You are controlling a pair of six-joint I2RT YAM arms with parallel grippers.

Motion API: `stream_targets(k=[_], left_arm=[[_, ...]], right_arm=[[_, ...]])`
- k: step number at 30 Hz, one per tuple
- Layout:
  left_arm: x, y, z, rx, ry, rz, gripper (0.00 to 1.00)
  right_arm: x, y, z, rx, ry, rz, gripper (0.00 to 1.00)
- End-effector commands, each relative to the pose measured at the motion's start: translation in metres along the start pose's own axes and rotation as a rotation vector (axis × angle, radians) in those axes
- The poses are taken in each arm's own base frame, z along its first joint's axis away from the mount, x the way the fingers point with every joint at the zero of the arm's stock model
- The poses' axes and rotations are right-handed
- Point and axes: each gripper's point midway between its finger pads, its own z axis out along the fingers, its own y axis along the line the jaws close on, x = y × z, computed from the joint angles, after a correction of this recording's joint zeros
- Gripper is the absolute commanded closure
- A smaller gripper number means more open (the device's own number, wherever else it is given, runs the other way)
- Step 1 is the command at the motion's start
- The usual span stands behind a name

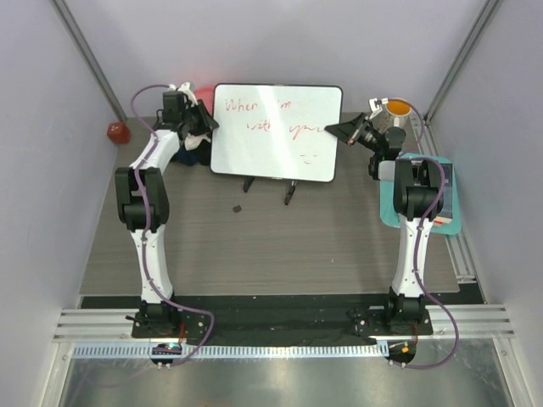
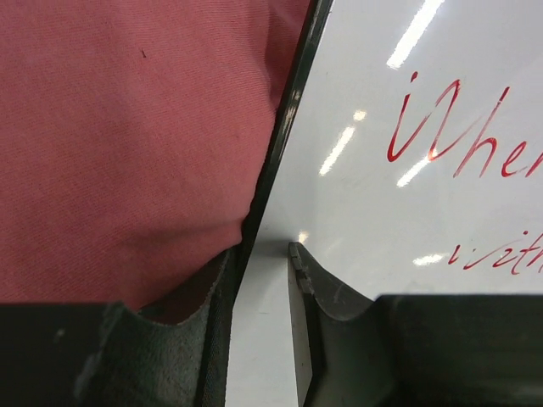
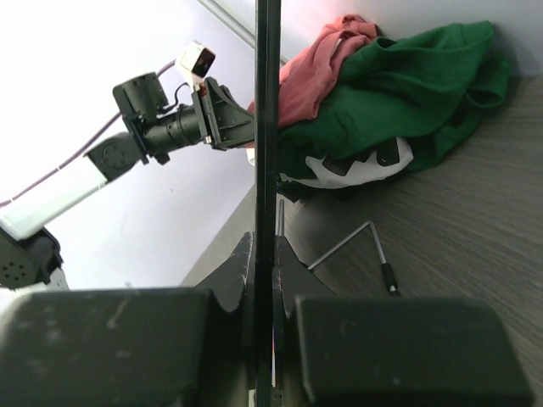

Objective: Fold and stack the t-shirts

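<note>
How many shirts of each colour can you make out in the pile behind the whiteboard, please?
Salmon-pink shirt: 1
Dark green shirt: 1
White shirt with black patches: 1 (mostly buried; the black may be a separate shirt, cannot tell)
Total: 3 clearly seen

On the white board (image 2: 382, 212), just beyond my left gripper (image 2: 259, 288), there is red handwriting. The upper line begins "When" and the lower begins "with"; the rest I cannot read.
</note>
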Motion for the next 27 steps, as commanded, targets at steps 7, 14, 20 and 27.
stream_targets(k=[7,14,20,27], left_arm=[[0.019,-0.063,0.024,0.156,0.055,0.084,1.0],[0.02,-0.071,0.011,0.192,0.042,0.094,1.0],[0.018,-0.075,0.001,0.198,0.028,0.107,1.0],[0.026,-0.075,-0.004,0.208,0.033,0.098,1.0]], right_arm=[[0.061,0.066,0.028,-0.254,0.201,-0.315,0.99],[0.07,0.071,0.02,-0.271,0.207,-0.295,0.99],[0.077,0.073,0.013,-0.276,0.21,-0.28,0.99],[0.088,0.074,0.006,-0.264,0.2,-0.257,0.99]])
